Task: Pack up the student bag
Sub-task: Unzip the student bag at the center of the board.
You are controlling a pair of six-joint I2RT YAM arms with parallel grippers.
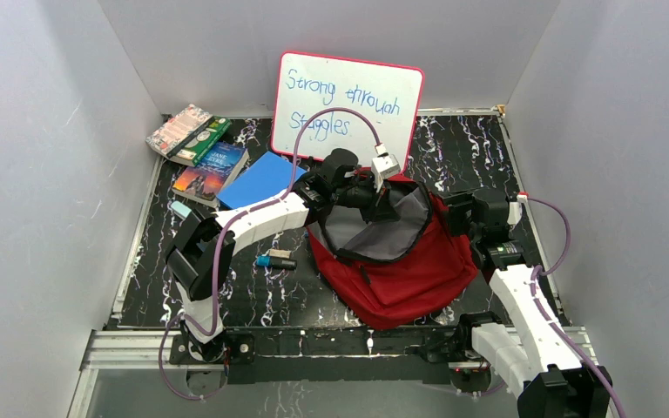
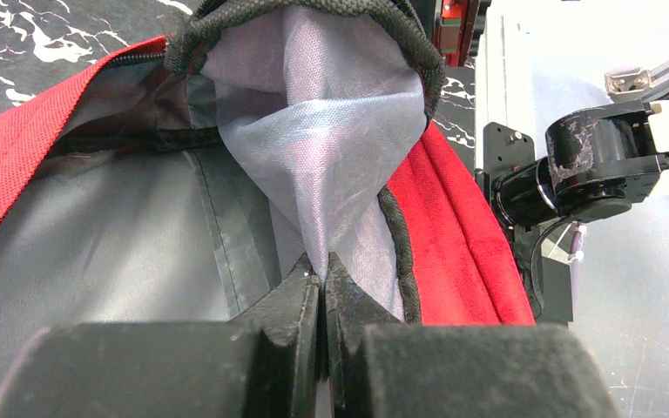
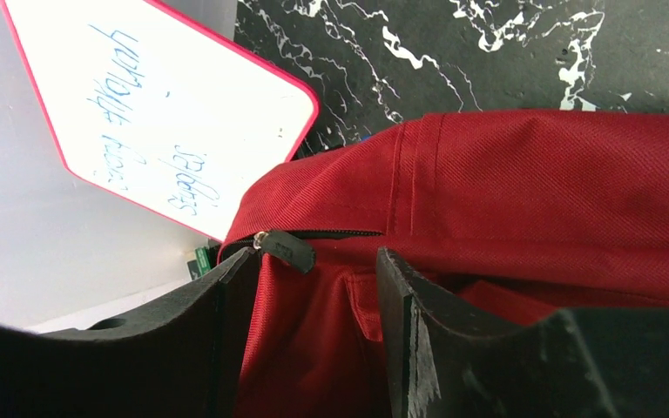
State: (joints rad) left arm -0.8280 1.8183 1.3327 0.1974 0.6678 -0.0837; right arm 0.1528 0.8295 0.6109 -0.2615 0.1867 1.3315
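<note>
— Where is the student bag (image 1: 401,274) sitting?

— I'm seeing it lying on the table (image 1: 253,300), a little right of centre, between my two arms. It's a soft red backpack. Its mouth is gaping toward the far side and showing grey lining edged in black trim.

— What is your left gripper (image 2: 323,268) doing?

— It's pinching a fold of that grey lining a little right of the middle of the opening. The jaws are closed tight on the fabric and holding it up in a peak.

— And the right gripper (image 3: 314,259)?

— It's standing open at the bag's right side, with red fabric showing between its fingers. A black zipper pull (image 3: 286,249) is lying just beside one fingertip; I can't tell if they are touching.

— Any writing?

— A red-framed whiteboard (image 1: 348,103) is leaning against the far wall, reading "Strong through Struggles" in blue. Among the books (image 1: 196,144) at the far left, one cover is reading "Jane Eyre".
</note>
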